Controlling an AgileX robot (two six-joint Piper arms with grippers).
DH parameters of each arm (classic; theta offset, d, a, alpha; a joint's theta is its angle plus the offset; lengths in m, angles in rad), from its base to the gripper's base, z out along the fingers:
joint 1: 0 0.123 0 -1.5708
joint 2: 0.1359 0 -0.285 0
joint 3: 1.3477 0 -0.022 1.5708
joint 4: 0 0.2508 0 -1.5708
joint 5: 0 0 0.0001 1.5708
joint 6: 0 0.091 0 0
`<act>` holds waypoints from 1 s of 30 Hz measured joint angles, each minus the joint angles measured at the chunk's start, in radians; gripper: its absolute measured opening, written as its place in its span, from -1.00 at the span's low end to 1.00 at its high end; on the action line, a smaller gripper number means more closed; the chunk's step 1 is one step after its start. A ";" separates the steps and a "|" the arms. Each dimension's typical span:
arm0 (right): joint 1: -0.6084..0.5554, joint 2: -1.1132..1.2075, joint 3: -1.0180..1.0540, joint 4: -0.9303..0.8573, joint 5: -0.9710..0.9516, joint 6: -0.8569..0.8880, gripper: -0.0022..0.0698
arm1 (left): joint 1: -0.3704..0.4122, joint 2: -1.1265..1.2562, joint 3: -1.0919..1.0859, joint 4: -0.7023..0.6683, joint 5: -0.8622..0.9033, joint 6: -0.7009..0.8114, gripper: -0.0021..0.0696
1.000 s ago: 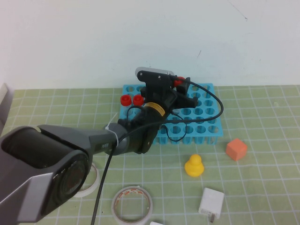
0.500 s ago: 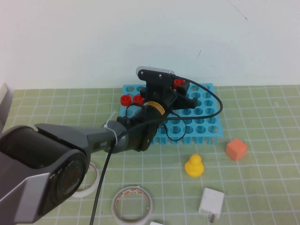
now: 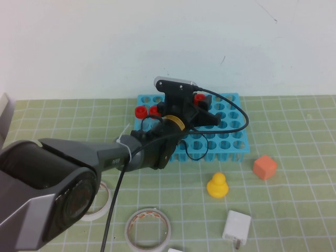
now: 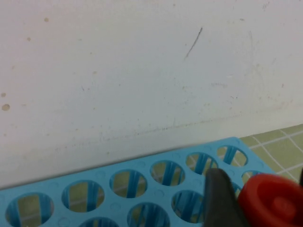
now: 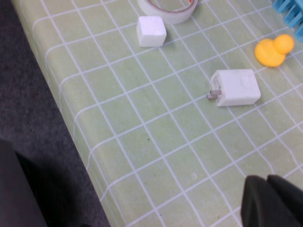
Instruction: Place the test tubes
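Observation:
A blue test tube rack (image 3: 227,132) stands at the back of the green gridded mat. Two red-capped tubes (image 3: 140,111) (image 3: 154,110) sit in its left end. My left gripper (image 3: 202,107) hangs over the rack's back rows. A red-capped test tube (image 3: 199,97) stands between its fingers, its cap still well above the rack. In the left wrist view the red cap (image 4: 274,201) rests against one dark finger (image 4: 218,198) above the rack's holes (image 4: 142,158). My right gripper (image 5: 268,189) is shut and empty, low over the mat near the table's front edge.
In front of the rack lie a yellow duck (image 3: 218,186), an orange cube (image 3: 264,167), a white charger (image 3: 237,226) and two tape rolls (image 3: 147,229) (image 3: 100,202). A white cube (image 5: 151,31) lies near the mat's edge (image 5: 71,118).
The left gripper has sunk a little and the red cap has gone down with it, closer to the rack's top. The right arm has not moved.

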 joint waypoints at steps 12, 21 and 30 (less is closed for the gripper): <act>0.000 0.000 0.000 0.000 0.000 0.000 -0.94 | 0.000 -0.077 0.000 0.045 0.123 0.031 0.41; 0.000 0.000 0.000 0.000 0.000 0.000 -0.94 | 0.000 -0.328 0.000 0.079 0.430 0.137 0.14; 0.000 0.000 0.000 0.000 0.000 0.000 -0.94 | 0.000 -0.661 0.000 0.234 0.665 0.157 -0.72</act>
